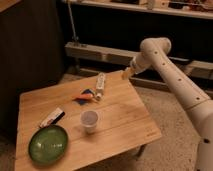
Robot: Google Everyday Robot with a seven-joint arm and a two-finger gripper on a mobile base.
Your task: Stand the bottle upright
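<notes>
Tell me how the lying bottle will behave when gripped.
Round and lying on its side, the bottle would probably roll if nudged. Slim pale plastic, so likely light and tippy once upright. The open hand hovers beyond it, at the table's far corner.

Under the cup (88,120): table (125,117) of pale planked wood, matt, faint sheen, grain lines showing. Cup itself white, matt, paper-like. Just behind the cup: bottle (100,86), whitish semi-clear plastic with a pale label. Left of the cup: flat packet (52,118), white and black, smooth. Front-left of the cup: plate (48,145), green, glossy, glazed-looking. Behind and right of the cup, over the table's far edge: gripper (126,75), pale tan, dull. Above it, arm (172,80) in a smooth off-white shell, hard plastic by the look. Right of the cup, past the table: floor (172,125), speckled, rough.
</notes>
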